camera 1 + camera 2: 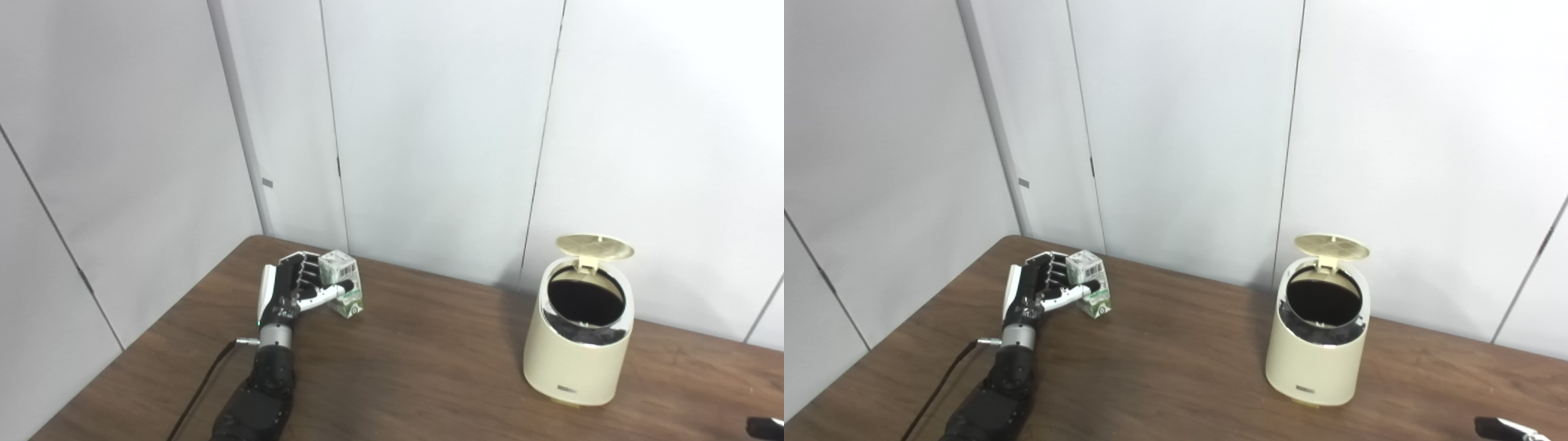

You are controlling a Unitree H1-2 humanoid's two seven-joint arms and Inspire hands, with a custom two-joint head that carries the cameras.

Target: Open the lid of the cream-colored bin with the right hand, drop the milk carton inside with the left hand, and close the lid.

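The cream-colored bin [572,361] stands on the right of the brown table, also in the right eye view [1314,361]. Its round lid [594,246] is swung up and stands open, showing the dark inside. The small white-and-green milk carton [344,288] is at the far left of the table, tilted. My left hand [297,288] is shut on it, thumb across its front and fingers behind; I cannot tell whether its base touches the table. Only a dark tip of my right hand [765,425] shows at the bottom right edge, in front of the bin and apart from it.
The wooden table [429,367] ends against white wall panels [429,122] just behind the carton and the bin. A thin dark cable [202,386] runs along the left forearm. Bare tabletop lies between the carton and the bin.
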